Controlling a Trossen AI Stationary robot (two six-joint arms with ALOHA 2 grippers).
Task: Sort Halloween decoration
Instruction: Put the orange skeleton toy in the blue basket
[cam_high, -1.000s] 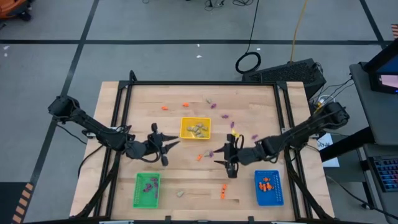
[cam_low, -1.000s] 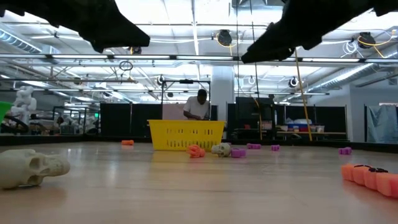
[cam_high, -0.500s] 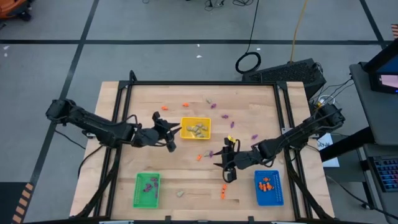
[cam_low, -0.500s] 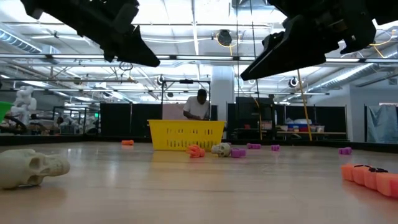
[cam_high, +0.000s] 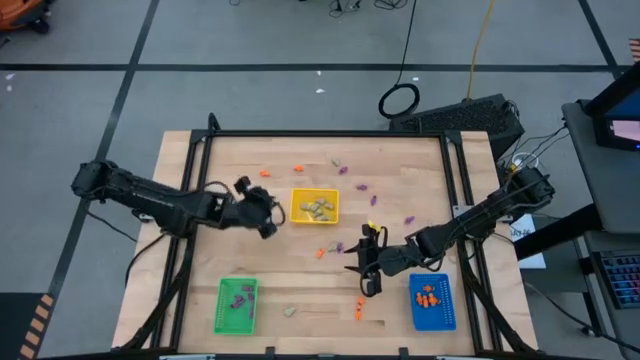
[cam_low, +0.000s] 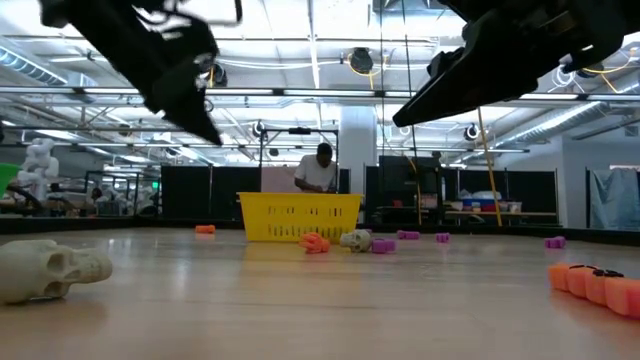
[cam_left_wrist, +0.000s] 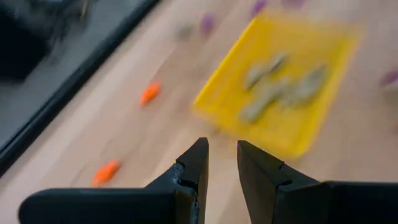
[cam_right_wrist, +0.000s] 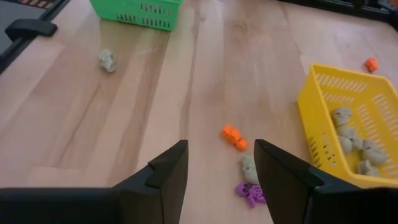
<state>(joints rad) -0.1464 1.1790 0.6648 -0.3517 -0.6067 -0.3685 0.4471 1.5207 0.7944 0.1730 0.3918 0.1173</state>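
The little Halloween toys look tiny, light and hard, like small plastic shapes. I think they could skid on the smooth wood, so each one should be pinched across its middle, with one finger on each side. They do not look easy to break.

On the left side of the table (cam_high: 200, 300), the green tray (cam_high: 236, 304) holds a few purple toys (cam_high: 239, 298). A pale skull (cam_high: 289, 311) lies on the wood just beside it, not in any tray.

The left gripper (cam_high: 262, 212) is up in the air, just beside the yellow tray (cam_high: 314, 206). Its arm stretches low from the left edge of the table. Its two fingers (cam_left_wrist: 198, 165) stand a little apart with nothing between them. The yellow tray has pale toys (cam_high: 318, 209) inside. Two orange toys (cam_left_wrist: 149, 93) lie on the wood near it.

In the middle, an orange toy (cam_right_wrist: 234, 137), a pale toy (cam_right_wrist: 249, 167) and a purple toy (cam_right_wrist: 250, 193) lie close together on the wood.

The right gripper (cam_high: 366, 262) hangs above them, fingers slanting well to the left. Its fingers are partly open and hold nothing. Its arm reaches in from the right edge.

On the right, the blue tray (cam_high: 433, 301) holds orange toys (cam_high: 428, 295). More purple toys (cam_high: 408, 218) lie loose near the far side of the table.
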